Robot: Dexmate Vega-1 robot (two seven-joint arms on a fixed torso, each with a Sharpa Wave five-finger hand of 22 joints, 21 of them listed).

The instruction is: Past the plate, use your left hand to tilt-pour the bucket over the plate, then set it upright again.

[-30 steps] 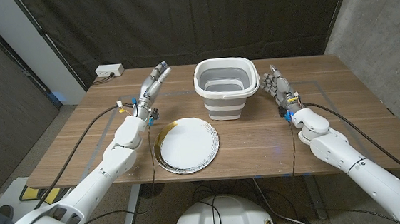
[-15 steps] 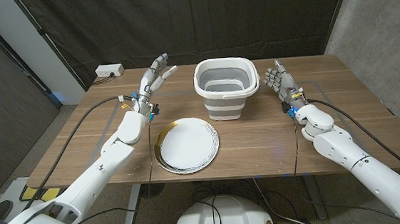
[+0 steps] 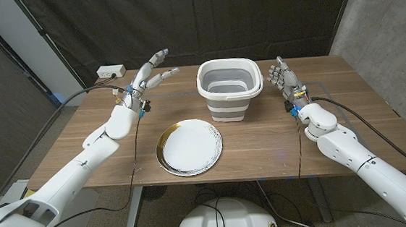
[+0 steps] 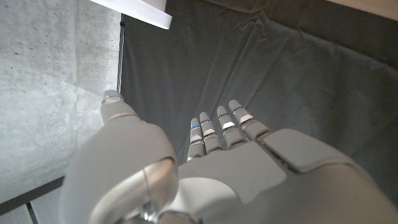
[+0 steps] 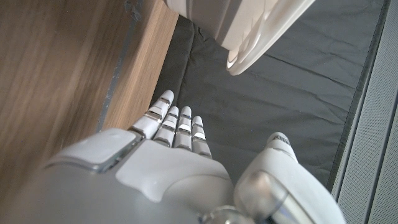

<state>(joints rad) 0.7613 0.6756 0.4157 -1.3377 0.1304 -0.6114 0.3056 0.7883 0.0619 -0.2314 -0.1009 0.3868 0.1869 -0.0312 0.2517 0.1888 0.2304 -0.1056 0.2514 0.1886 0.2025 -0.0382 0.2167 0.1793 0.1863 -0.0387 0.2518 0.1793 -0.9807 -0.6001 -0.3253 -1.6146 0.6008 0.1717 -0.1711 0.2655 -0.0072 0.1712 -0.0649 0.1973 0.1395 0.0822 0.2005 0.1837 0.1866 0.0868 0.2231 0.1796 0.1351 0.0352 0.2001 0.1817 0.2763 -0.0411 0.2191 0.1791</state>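
A white and grey collapsible bucket (image 3: 229,89) stands upright on the table, just beyond the white gold-rimmed plate (image 3: 189,147). My left hand (image 3: 144,80) is raised over the table to the left of the bucket, fingers spread and holding nothing, a clear gap between them and the bucket. My right hand (image 3: 285,80) stands to the right of the bucket, fingers pointing forward, empty. In the left wrist view my left hand (image 4: 217,162) faces a dark curtain, the bucket's rim (image 4: 140,9) at the frame corner. The right wrist view shows my right hand (image 5: 168,155) beside the bucket's rim (image 5: 261,31).
A white power strip (image 3: 110,72) lies at the table's far left corner. A dark curtain (image 3: 196,20) hangs behind the table, a concrete wall (image 3: 388,26) stands at the right. Cables (image 3: 71,102) trail from both wrists.
My left hand has risen and moved away from me toward the far left, its fingers closing slightly. My right hand has risen slightly. Bucket and plate have not moved.
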